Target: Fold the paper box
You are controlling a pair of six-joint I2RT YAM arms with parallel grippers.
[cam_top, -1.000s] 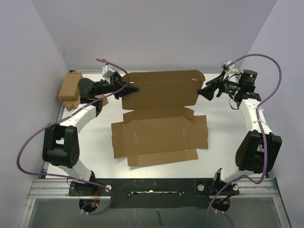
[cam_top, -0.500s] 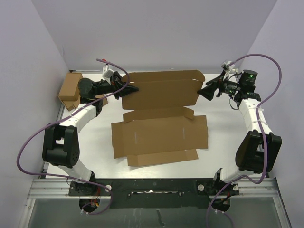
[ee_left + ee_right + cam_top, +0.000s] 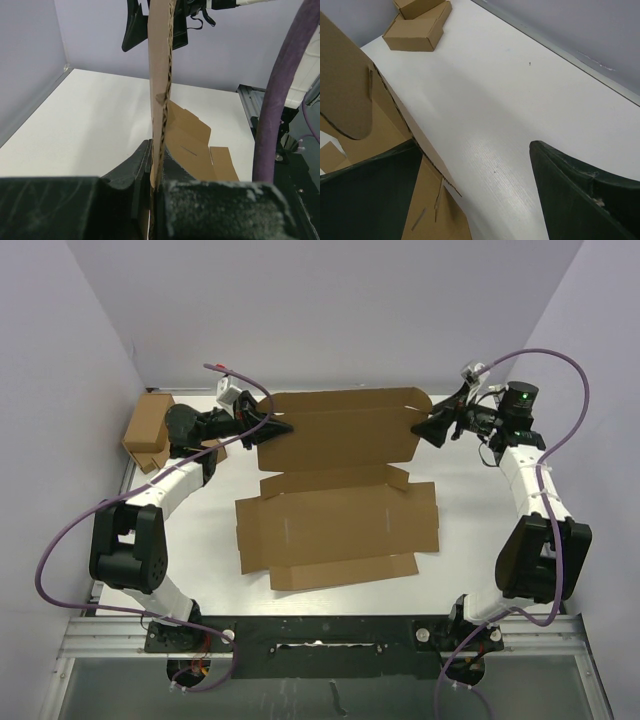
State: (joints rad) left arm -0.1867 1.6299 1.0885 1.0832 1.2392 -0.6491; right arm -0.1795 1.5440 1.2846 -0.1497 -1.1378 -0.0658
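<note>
Paper box lies mid-tabletop, its back panel raised upright. Left gripper is clamped on the panel's left edge. Right gripper is spread wide at the right edge, possibly touching the cardboard.

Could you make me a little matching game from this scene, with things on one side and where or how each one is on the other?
Things:
1. paper box
2. left gripper
3. right gripper
4. small boxes

Places or states:
A. open, at the sheet's right end
B. far left of the table
C. front part flat, rear panel raised
D. pinching the sheet's left end

Pairs: 1-C, 2-D, 3-A, 4-B
</note>
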